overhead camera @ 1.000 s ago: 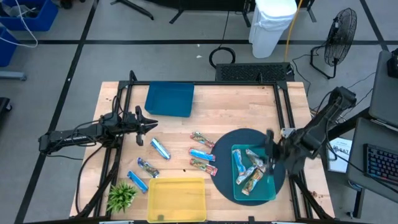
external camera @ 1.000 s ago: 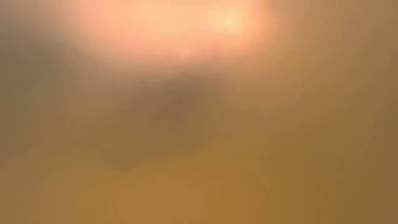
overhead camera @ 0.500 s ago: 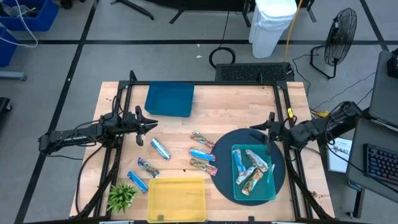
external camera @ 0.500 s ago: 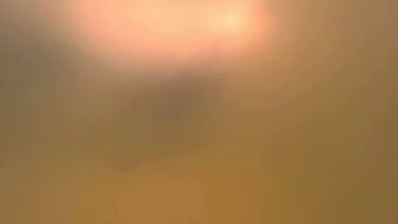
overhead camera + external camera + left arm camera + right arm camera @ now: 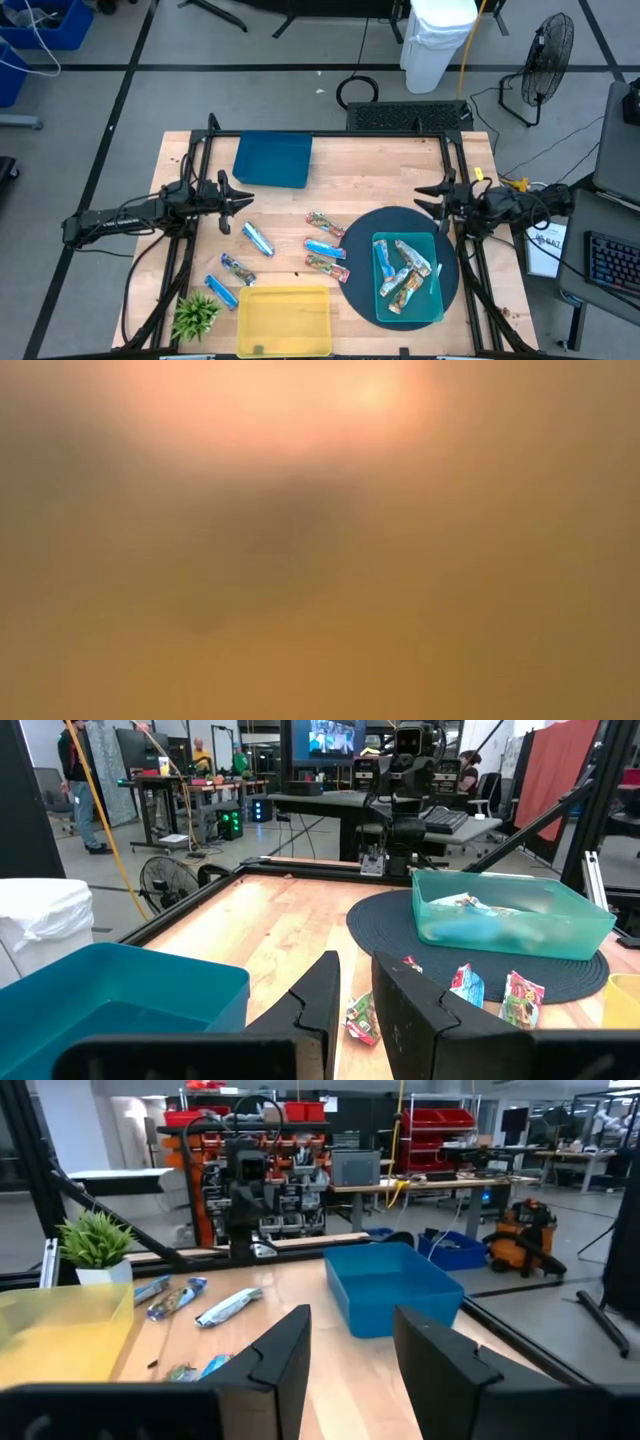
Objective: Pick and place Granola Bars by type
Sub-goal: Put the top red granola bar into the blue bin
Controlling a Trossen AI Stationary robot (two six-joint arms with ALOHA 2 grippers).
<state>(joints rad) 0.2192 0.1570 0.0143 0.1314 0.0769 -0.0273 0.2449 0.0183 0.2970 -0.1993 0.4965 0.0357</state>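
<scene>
Granola bars in shiny crinkly wrappers (image 5: 405, 268) now lie in the clear teal plastic tray (image 5: 437, 305), since the right tool (image 5: 433, 198), released and empty, has pulled back to the worktop edge, so six bars (image 5: 324, 247) remain near the idle, empty left tool (image 5: 240, 198).

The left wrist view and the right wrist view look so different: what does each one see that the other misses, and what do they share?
Only the left wrist view shows the teal bin of bars on the round dark mat, with the right arm's gripper beyond it, and a fan past the table edge.

Only the right wrist view shows the small green plant and the left arm opposite.

Both show the blue bin, loose granola bars on the wooden table, and that arm's own open fingers.
</scene>
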